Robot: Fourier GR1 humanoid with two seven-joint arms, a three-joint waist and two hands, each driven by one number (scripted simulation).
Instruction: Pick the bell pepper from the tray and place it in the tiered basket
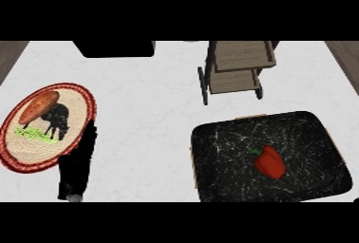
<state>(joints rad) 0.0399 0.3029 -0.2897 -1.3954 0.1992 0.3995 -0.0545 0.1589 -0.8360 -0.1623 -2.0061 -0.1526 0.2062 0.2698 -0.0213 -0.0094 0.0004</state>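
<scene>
I see the glossy red bell pepper (270,162) lying unpicked on the black marbled tray (217,142), nearer me than the wooden tiered basket (235,66); one black hand shows at lower left, holding nothing.

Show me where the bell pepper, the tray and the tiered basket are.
bell pepper (270,163), head view, middle of its red body
tray (224,142), head view, bare dark surface
tiered basket (235,80), head view, lower wooden tier

Single head view, looking steeply down onto white counter (154,118) from above its near edge. Facing forward: tiered basket (237,69) toward far edge, black tray (210,142) near at lower right, round plate (80,102) at left. Whole counter width framed, at moderate closeness.
</scene>
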